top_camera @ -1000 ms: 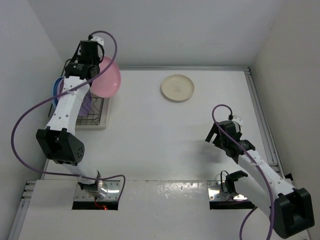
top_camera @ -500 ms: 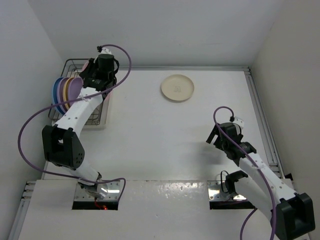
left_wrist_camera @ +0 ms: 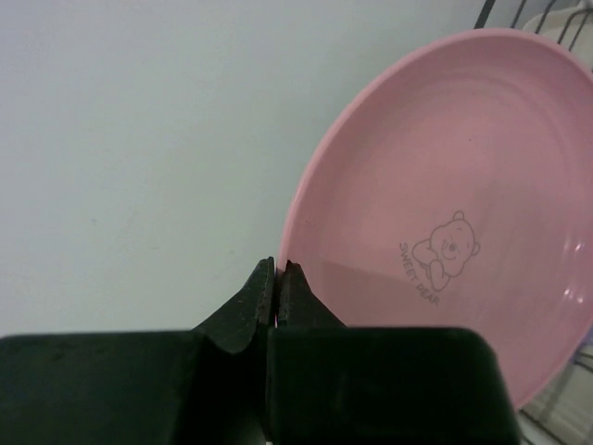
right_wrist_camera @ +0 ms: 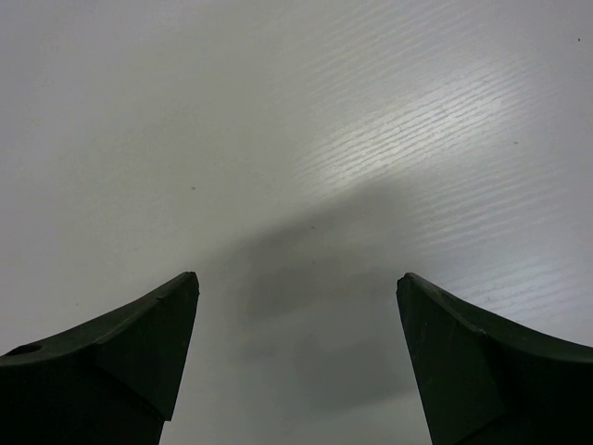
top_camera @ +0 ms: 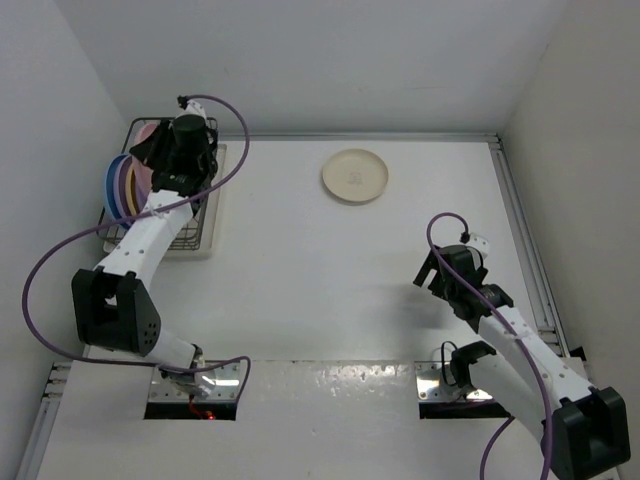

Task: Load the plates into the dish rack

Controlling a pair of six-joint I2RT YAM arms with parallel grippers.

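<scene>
My left gripper (top_camera: 168, 150) is shut on the rim of the pink plate (top_camera: 147, 132) and holds it on edge over the back of the dish rack (top_camera: 197, 215) at the far left. In the left wrist view the jaws (left_wrist_camera: 278, 269) pinch the left rim of the pink plate (left_wrist_camera: 445, 213), which bears a small bear print. Several plates stand on edge in the rack; the blue plate (top_camera: 107, 188) is outermost, with a purple plate (top_camera: 133, 180) beside it. The cream plate (top_camera: 355, 176) lies flat on the table at the far middle. My right gripper (top_camera: 440, 268) is open and empty over bare table (right_wrist_camera: 296, 287).
The rack stands against the left wall, close to the back wall. Rack wires (left_wrist_camera: 491, 11) show beside the pink plate in the left wrist view. A metal rail (top_camera: 520, 220) runs along the table's right edge.
My left gripper has swung the pink plate left, from the rack's right side to over its back end, and turned it on edge. The right arm has barely moved.
</scene>
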